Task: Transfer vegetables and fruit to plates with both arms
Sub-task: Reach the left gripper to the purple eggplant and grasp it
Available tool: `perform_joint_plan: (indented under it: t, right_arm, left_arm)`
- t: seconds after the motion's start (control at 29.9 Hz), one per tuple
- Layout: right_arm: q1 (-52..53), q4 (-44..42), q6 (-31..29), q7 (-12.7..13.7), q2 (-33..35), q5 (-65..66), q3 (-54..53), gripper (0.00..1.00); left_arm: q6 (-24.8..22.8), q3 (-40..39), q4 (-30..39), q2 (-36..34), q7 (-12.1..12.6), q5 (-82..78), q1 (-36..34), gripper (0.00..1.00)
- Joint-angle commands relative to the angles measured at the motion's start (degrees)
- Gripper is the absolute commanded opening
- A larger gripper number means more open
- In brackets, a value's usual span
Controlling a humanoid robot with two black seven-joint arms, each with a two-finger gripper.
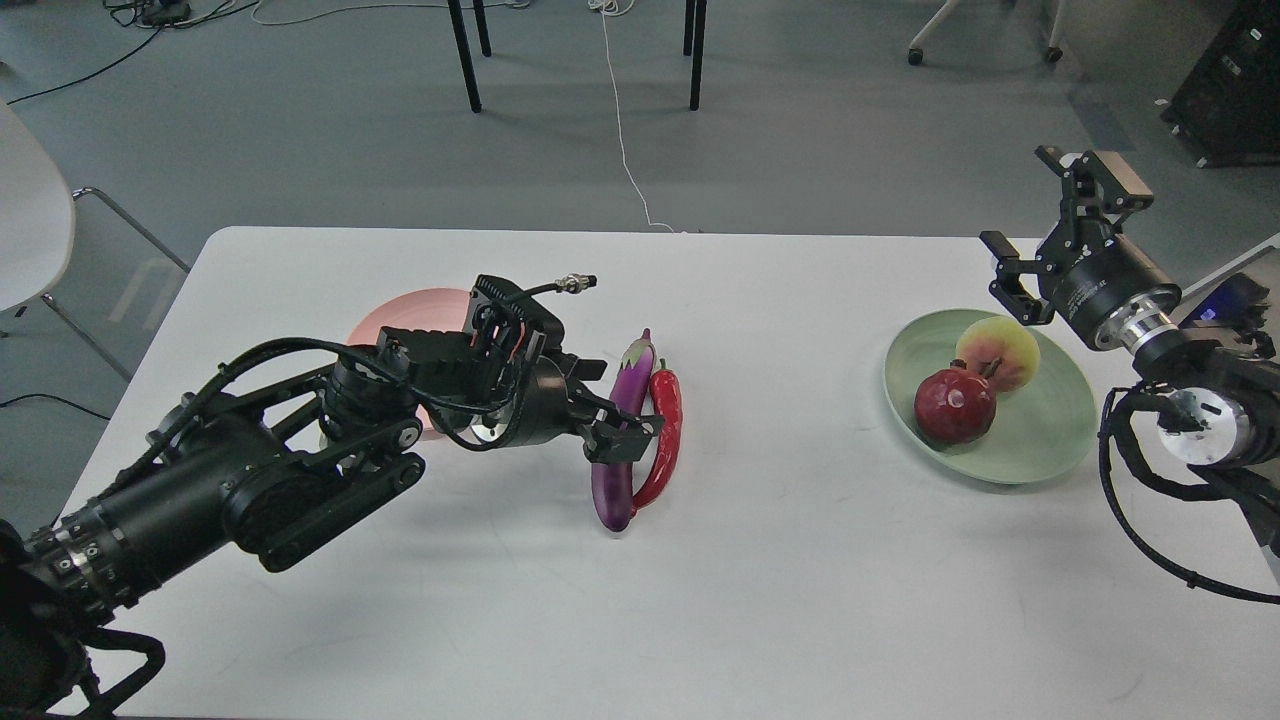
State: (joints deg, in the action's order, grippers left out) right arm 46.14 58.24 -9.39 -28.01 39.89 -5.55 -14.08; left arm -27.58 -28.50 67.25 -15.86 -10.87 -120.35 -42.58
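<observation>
The purple eggplant point(613, 492) and the red chili pepper point(666, 428) lie side by side at the middle of the white table. My left gripper point(622, 420) is down at the eggplant's middle with its fingers apart; one finger crosses in front of the eggplant. The eggplant rests on the table. The pink plate point(402, 314) is empty and mostly hidden behind my left arm. The mint green plate point(1052, 452) at the right holds the pomegranate point(953, 403) and the peach point(1000, 350). My right gripper point(1018, 198) is open and empty, raised behind that plate.
The white table point(800, 600) reaches the view's lower edge. A white chair point(30, 230) stands off the left end. Black furniture legs point(465, 60) and a white cable point(625, 150) are on the grey floor behind the table.
</observation>
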Motion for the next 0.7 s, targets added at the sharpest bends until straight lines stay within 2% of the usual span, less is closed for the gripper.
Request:
perform_joint_plan:
  t: [0.0, 0.1, 0.23, 0.4, 0.54, 0.67]
  right_arm:
    - [0.0, 0.65, -1.94, 0.01, -0.34, 0.01, 0.01, 0.98]
    - [0.26, 0.56, -3.44, 0.01, -0.61, 0.01, 0.01, 0.98]
    - [0.18, 0.47, -3.44, 0.01, -0.96, 0.1, 0.01, 0.98]
    - [-0.09, 0.56, -3.44, 0.01, -0.78, 0.01, 0.01, 0.98]
    - [-0.09, 0.47, -3.53, 0.01, -0.52, 0.1, 0.01, 0.98]
    - [-0.09, 0.56, -3.35, 0.01, -0.52, 0.01, 0.01, 0.98]
  left_arm:
    - [-0.01, 0.2, -1.42, 1.62, 1.46, 3.36, 0.04, 0.99]
    - [-0.01, 0.2, -2.03, 1.71, 2.87, 3.46, 0.13, 0.99]
    - [-0.01, 0.64, -3.87, 2.5, 3.31, 3.46, 0.22, 0.99]
    - [0.16, 2.75, -7.65, 3.12, 3.31, 3.46, 0.04, 0.99]
    - [0.16, 2.75, -8.01, 3.64, 3.31, 3.46, 0.22, 0.99]
    - [0.07, 3.01, -8.19, 3.65, 3.23, 3.63, 0.4, 0.92]
